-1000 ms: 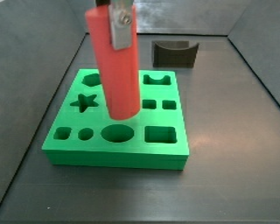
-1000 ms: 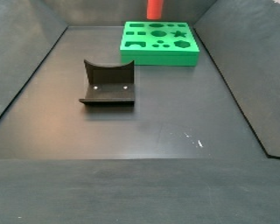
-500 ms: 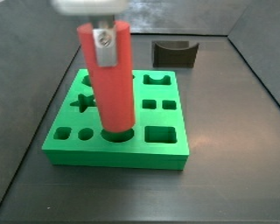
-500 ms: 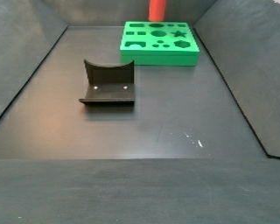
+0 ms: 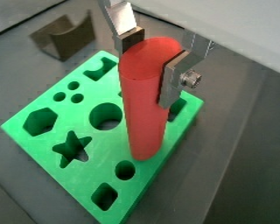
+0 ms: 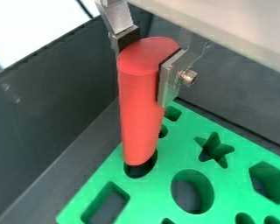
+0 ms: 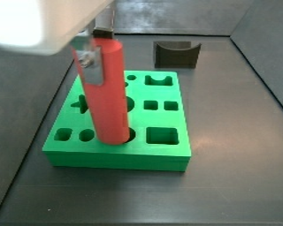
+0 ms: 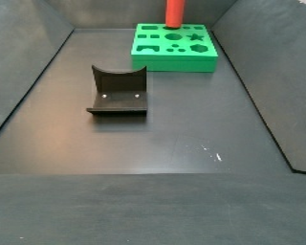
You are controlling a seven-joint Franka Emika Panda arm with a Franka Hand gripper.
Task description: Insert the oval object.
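A green block (image 7: pixel 118 132) pierced with shaped cutouts is seen lying flat on the dark floor, and a star-shaped cutout (image 5: pixel 69 147) and a hexagonal one (image 5: pixel 39 122) are made out among its openings in a wrist view. The fixture (image 8: pixel 118 92), a dark L-shaped bracket on its base plate, is seen standing well apart from the block in a side view, with bare floor between them. The gripper (image 5: pixel 152 63) is placed above the block, and its flat silver fingers (image 6: pixel 173 77) are closed against the upper part of the oval object (image 7: pixel 105 97), a tall red-orange peg held upright between them. The peg's lower end is seen still above, and close to, a rounded opening near one edge of the block in both wrist views, and its whole length stands clear above the green surface. In a side view only the peg's lower part (image 8: pixel 174 11) is seen at the block's far edge.
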